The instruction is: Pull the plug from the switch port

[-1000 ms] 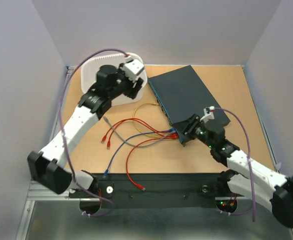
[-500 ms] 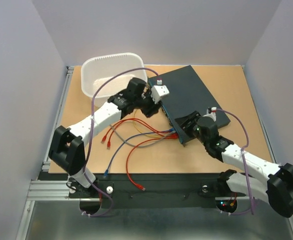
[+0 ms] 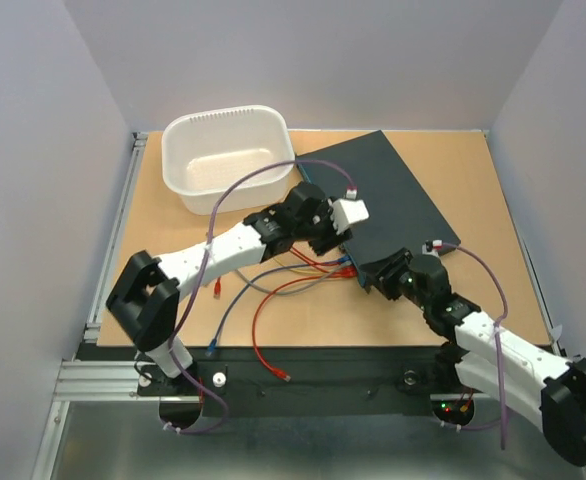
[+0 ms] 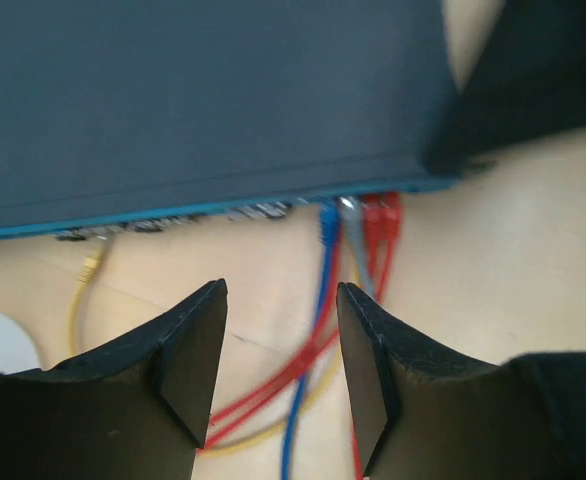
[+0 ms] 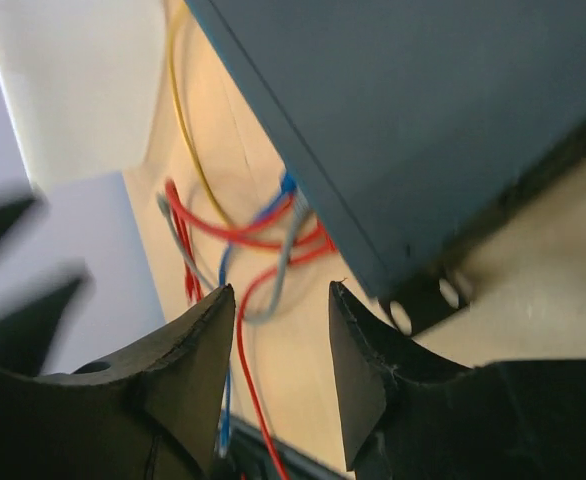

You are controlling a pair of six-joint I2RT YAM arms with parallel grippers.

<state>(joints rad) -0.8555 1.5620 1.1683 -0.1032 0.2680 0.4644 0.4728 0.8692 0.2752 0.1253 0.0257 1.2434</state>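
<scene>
Flat dark switch (image 3: 388, 195), coloured plugs (image 4: 353, 218) along edge

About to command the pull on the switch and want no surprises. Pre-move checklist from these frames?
1. The left gripper open and empty: ok.
2. It is centred on one plug: not ok. The blue plug, grey plug and red plugs sit ahead, off centre toward one finger.
3. Those plugs seated in the switch: ok.
4. The right gripper open and empty: ok.
5. The switch braced: not ok. The right gripper is beside its corner, gripping nothing.
6. The yellow cable plugged in: cannot tell.
</scene>
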